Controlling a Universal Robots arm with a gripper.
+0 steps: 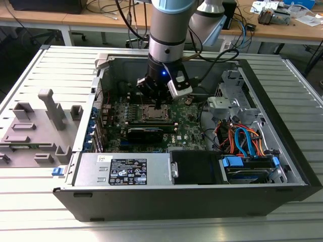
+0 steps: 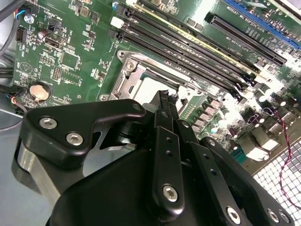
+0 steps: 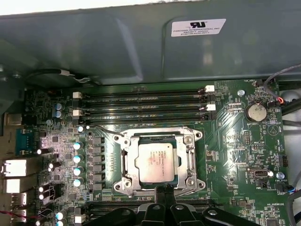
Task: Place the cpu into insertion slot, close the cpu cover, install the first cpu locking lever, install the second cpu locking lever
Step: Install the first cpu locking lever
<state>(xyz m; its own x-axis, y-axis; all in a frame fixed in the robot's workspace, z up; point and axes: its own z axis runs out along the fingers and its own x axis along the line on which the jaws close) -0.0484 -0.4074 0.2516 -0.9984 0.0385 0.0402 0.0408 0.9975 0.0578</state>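
I get even, bright overhead light — glare whitens the cpu (image 3: 156, 161) just beyond the gripper (image 3: 164, 189) (its near black links look soft), shadows faint.

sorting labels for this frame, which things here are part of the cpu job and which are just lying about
Part of the job:
- cpu, seated in the insertion slot
- cpu cover, down around the chip
- gripper, at the socket's edge

Lying about:
- memory slots
- coin battery
- grey fixture outside the case
- power supply
- blue drive caddy
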